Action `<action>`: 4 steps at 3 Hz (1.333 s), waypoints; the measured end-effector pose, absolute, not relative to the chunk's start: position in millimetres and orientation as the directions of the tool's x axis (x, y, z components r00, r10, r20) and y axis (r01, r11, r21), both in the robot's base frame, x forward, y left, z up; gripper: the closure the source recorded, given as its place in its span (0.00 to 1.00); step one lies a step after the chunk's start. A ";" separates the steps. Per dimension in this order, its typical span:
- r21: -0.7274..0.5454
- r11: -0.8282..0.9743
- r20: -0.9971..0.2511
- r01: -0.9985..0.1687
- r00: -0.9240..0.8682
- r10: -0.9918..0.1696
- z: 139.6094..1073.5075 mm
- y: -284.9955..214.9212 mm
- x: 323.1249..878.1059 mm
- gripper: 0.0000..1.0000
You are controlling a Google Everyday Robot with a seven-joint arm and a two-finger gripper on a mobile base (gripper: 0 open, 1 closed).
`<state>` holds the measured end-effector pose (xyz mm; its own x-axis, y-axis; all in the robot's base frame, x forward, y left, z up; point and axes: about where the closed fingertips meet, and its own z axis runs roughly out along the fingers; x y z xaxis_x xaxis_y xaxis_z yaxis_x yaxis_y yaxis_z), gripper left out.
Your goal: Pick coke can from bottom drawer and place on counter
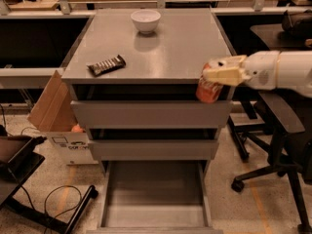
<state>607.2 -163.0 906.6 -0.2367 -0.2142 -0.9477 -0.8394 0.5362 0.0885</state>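
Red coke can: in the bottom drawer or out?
Out: the gripper holds the red coke can at the grey counter's front corner, above the open bottom drawer.

The top of the coke can is hidden by the gripper, by which it is clasped at the near right corner of the counter. The arm is cut off by the right edge. The bottom drawer is cropped at its near front. The can's lettering is blurred.

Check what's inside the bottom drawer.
The bottom drawer shows only bare grey floor; its rear is hidden under the middle drawer. The gripper holds the coke can by the counter edge.
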 end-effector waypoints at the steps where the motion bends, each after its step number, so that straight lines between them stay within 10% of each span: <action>1: 0.090 0.619 -0.955 -0.780 -0.245 -0.170 943.4 -205.9 637.8 1.00; 4: 0.018 0.766 -0.974 -0.642 -0.186 -0.133 995.2 -229.7 737.0 1.00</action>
